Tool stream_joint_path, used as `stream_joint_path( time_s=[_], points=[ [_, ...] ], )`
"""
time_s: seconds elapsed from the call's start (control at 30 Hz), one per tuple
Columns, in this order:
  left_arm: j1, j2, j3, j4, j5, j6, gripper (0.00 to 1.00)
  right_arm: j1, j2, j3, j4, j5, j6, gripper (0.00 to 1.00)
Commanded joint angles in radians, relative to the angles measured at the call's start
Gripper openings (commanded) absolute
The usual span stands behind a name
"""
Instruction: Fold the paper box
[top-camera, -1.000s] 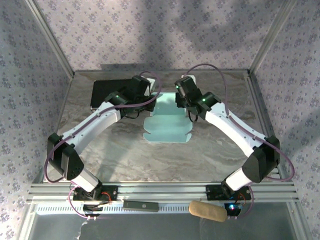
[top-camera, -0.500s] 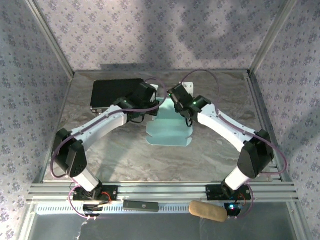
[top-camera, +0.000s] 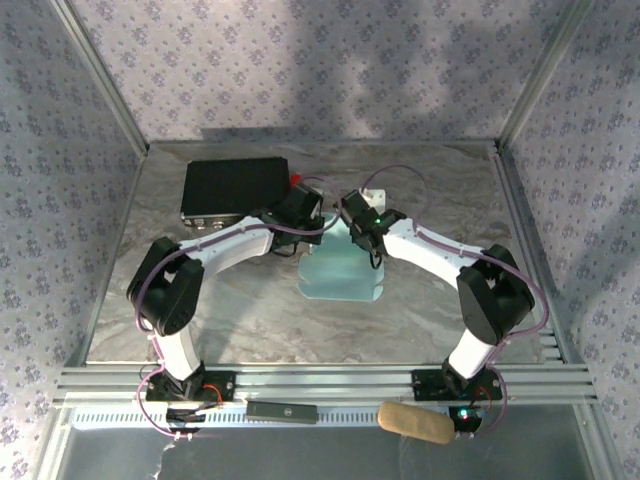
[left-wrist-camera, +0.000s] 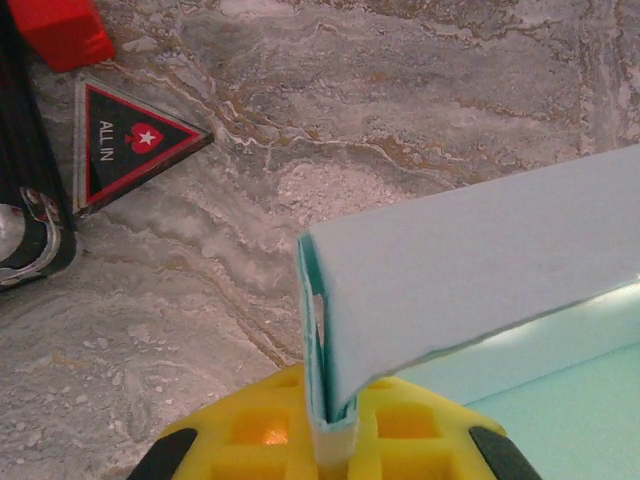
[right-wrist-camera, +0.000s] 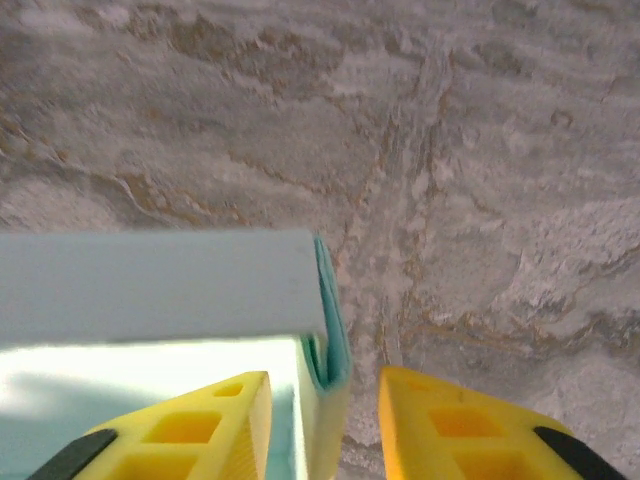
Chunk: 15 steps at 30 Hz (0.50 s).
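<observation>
Pale-blue paper box (top-camera: 340, 276), black case (top-camera: 232, 185), grey marbled table (top-camera: 250, 312).

Two robot arms, the left arm (top-camera: 215, 247) and the right arm (top-camera: 432, 250), work at one marble-patterned table (top-camera: 420, 310). There are two grippers, the left gripper (left-wrist-camera: 330, 440) and the right gripper (right-wrist-camera: 325, 400), each with two yellow fingers (right-wrist-camera: 200, 420), four in all. Also counted: one pale-blue paper box (top-camera: 340, 272), one black case (top-camera: 232, 190), one red block (left-wrist-camera: 62, 30), one triangular "ALL IN" badge (left-wrist-camera: 135, 140), one tan roll (top-camera: 415, 422) and one dark bar (top-camera: 282, 409).
</observation>
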Motion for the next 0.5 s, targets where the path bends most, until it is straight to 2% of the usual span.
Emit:
stream_joint_path(
  time_s=[0.0,0.13,0.2,0.33,0.4,0.47],
  points=[
    [0.004,0.022,0.016,0.023,0.018,0.0,0.0,-0.01,-0.032,-0.02,0.054,-0.037,0.014,0.34],
    [0.006,0.034,0.023,0.019,0.016,-0.003,0.0,-0.01,-0.014,-0.055,0.086,-0.045,0.026,0.31],
    [0.006,0.041,0.026,0.014,0.018,-0.001,0.0,-0.013,-0.009,-0.067,0.1,-0.037,0.05,0.24],
    [0.007,0.048,0.023,0.018,0.024,0.002,0.0,-0.031,0.014,-0.051,0.104,-0.056,0.042,0.17],
    [0.01,0.058,0.02,0.022,0.029,-0.001,0.0,-0.029,0.038,-0.029,0.085,-0.053,0.042,0.16],
    [0.012,0.066,0.017,0.027,0.033,-0.003,0.0,-0.027,0.052,-0.034,0.09,-0.055,0.047,0.2]
  ],
)
